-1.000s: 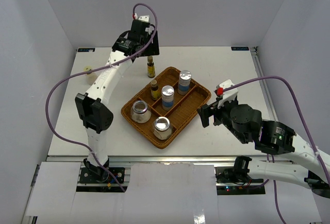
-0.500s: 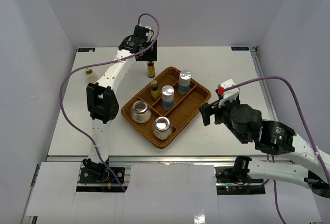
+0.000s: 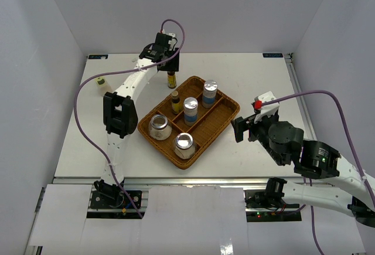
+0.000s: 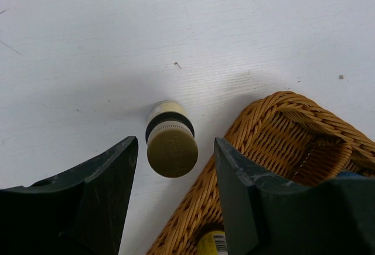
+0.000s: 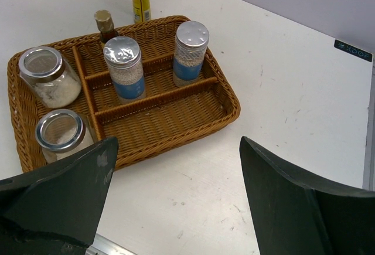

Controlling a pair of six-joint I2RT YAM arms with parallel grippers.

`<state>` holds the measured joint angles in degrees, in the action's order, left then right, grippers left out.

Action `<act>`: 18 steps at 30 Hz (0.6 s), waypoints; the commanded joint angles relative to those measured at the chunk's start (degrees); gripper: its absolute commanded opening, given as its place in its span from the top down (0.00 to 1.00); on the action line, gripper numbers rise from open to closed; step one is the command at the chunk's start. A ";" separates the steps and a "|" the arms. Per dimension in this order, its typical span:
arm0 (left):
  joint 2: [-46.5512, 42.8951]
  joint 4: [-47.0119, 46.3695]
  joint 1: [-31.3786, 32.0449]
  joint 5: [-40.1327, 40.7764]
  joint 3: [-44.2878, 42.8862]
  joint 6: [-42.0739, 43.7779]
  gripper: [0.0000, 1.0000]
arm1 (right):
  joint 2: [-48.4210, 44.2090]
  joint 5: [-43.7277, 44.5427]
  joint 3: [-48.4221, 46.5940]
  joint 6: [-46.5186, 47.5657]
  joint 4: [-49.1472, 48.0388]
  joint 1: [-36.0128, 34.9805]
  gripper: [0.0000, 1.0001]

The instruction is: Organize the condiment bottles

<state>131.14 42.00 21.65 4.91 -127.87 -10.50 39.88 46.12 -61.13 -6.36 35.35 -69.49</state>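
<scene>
Left wrist view showed we had lowered the left gripper (image 4: 174, 145) astride the amber bottle (image 4: 171, 154), fingers (image 4: 111, 176) narrowing, not yet gripping, so pickup looked near

Dark sticker (image 5: 353, 50) on table (image 5: 304, 108), upper right of right wrist view: short line of teal characters, too blurred to read for sure. Silver-capped cylinders (image 5: 128, 86) (image 5: 186, 69), centre of same view: blue labels, no print legible. Small bottle (image 4: 212, 243), bottom edge of left wrist view: yellow label, fine dark print, unreadable. No other text found.
</scene>
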 commanded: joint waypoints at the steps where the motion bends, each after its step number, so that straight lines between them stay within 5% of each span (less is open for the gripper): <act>1: -0.04 -2.13 0.06 -0.61 -1.30 0.31 0.40 | -2.25 3.67 1.12 1.18 -4.32 0.03 0.10; 9: -0.62 -1.95 0.14 1.08 -0.49 -0.98 0.75 | -4.34 5.61 2.08 2.11 -5.19 -0.02 0.10; 11: -0.46 -1.27 0.15 1.24 -1.56 -0.99 0.94 | -4.64 5.65 2.07 2.23 -5.30 -0.03 0.10; 18: -3.55 -0.87 1.14 2.20 -3.11 0.69 1.00 | -5.22 5.45 2.18 1.70 -4.86 0.06 0.10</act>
<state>132.03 41.18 21.77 5.69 -127.98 -10.50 35.56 49.70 -59.09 -4.70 32.88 -69.49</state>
